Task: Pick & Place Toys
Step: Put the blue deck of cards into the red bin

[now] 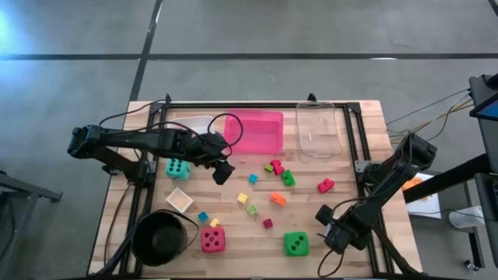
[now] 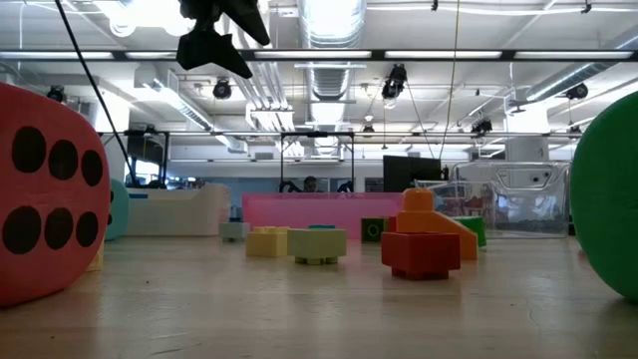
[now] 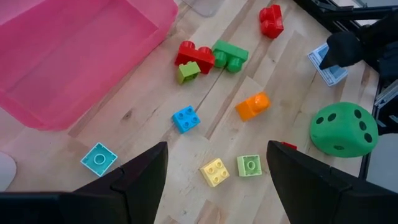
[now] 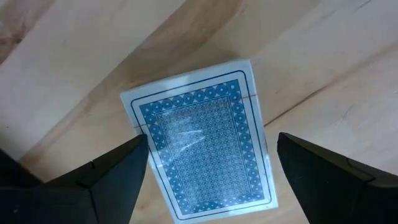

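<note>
Three trays (image 1: 254, 131) are lined along the desk's (image 1: 342, 190) far edge. Small blocks (image 1: 274, 198) are scattered mid-desk. A bowl (image 1: 159, 237) is set at the near left corner, with two dice (image 1: 212, 239) to its right.

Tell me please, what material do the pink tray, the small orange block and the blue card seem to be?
Pink tray: probably plastic, translucent; its floor glows.
Orange block: moulded plastic, glossy, with a round stud.
Blue card: coated paper or a wrapped deck, cannot tell; it shows a shiny glare.
</note>
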`<state>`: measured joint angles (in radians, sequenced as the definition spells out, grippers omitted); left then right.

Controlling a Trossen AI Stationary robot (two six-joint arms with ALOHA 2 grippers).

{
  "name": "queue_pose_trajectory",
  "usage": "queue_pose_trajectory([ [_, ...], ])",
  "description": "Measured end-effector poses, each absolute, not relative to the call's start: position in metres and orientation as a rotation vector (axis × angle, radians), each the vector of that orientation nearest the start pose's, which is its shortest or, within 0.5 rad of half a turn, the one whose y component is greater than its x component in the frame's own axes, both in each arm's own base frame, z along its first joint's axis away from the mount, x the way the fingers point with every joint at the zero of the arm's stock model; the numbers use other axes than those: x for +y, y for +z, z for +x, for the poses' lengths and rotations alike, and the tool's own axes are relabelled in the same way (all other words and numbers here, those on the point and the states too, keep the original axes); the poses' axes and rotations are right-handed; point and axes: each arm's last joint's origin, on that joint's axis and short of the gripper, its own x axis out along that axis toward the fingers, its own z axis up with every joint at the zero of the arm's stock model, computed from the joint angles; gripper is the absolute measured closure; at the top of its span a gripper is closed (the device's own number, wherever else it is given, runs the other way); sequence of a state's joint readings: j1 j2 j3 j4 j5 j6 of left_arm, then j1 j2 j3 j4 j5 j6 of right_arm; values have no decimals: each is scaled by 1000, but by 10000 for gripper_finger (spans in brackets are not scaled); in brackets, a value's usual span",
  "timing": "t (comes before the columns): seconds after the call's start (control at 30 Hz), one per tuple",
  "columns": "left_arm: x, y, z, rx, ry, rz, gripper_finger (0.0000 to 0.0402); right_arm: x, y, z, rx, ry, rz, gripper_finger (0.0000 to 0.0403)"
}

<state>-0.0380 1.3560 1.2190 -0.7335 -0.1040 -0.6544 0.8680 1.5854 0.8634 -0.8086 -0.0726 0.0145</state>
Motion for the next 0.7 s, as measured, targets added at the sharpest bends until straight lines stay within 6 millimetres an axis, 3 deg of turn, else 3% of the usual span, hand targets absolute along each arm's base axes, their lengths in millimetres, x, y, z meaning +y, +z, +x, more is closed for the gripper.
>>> queue_pose_trajectory([
  [0.37, -8, 314, 277, 814, 342, -550, 124, 194, 148, 161, 1472, 743, -623, 55],
  [0.7, -8, 313, 277, 815, 341, -547, 124, 195, 166, 158, 1443, 731, -574, 55],
])
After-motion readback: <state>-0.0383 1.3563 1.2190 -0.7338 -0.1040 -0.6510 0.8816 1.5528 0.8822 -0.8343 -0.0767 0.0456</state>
